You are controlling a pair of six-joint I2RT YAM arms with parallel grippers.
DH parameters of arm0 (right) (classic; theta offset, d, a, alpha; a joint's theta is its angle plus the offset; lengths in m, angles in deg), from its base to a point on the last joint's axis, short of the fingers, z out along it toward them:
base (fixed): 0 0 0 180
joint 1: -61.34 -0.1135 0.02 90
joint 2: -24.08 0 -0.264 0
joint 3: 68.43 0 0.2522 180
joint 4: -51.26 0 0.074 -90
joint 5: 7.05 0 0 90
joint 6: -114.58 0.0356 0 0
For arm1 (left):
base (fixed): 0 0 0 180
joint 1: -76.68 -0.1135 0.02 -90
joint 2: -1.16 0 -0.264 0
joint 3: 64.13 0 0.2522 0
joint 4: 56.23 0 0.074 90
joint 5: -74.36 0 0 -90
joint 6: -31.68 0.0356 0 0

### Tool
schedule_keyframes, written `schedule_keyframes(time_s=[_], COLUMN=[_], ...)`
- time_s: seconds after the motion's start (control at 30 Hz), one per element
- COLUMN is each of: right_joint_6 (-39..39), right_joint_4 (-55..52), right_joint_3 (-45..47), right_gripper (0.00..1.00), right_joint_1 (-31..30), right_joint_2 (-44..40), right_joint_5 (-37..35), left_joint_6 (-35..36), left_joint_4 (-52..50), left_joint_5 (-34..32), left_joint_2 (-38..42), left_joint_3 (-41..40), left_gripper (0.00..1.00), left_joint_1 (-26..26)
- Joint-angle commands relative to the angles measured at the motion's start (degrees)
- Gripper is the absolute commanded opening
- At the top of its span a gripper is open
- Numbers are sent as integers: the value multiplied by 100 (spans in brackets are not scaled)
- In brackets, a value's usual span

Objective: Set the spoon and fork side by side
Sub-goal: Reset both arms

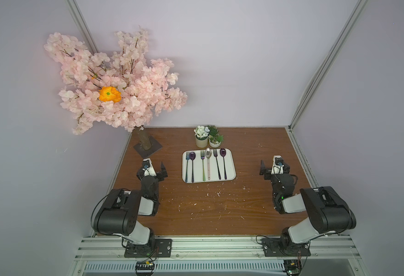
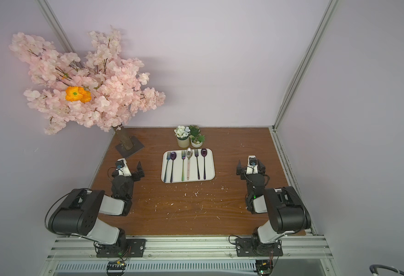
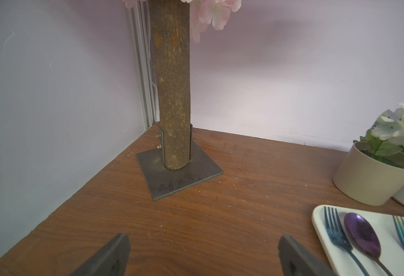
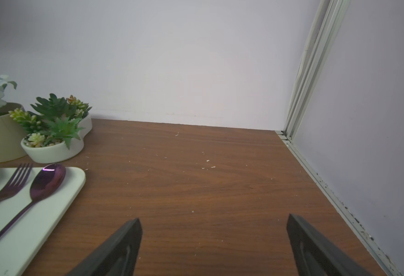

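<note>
Left arm (image 1: 122,215) and right arm (image 1: 325,215) are bent sharply at the elbow, wrists low over the table (image 1: 196,215). Left fingers (image 3: 110,258) are spread wide and hold nothing, near the left edge. Right fingers (image 4: 117,248) are likewise spread, toward the right edge. Both are well apart from the tray (image 1: 231,170), a matte white rounded rectangle, mid-table toward the far edge.

On it six slim glossy metal pieces lie parallel, handles toward the near edge: blue fork (image 1: 187,167), purple spoon (image 1: 192,156), rainbow fork (image 1: 202,155), silver spoon (image 1: 208,153), dark fork (image 1: 215,153), second purple spoon (image 1: 222,152). The table is brown wood grain, flecked with pale specks.
</note>
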Motion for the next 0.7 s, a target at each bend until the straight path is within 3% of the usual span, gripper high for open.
schedule_keyframes(time_s=[0.0, 0.67], right_joint_6=[95, 68], right_joint_4=[160, 233], right_joint_3=[-25, 22], right_gripper=[99, 99], right_joint_1=[12, -5], right_joint_2=[-3, -12], right_joint_5=[109, 118], left_joint_6=[65, 107], left_joint_4=[-42, -103], left_joint_5=[180, 167], left_joint_2=[16, -39], left_joint_3=[27, 105], left_gripper=[99, 99], left_joint_1=[-96, -44])
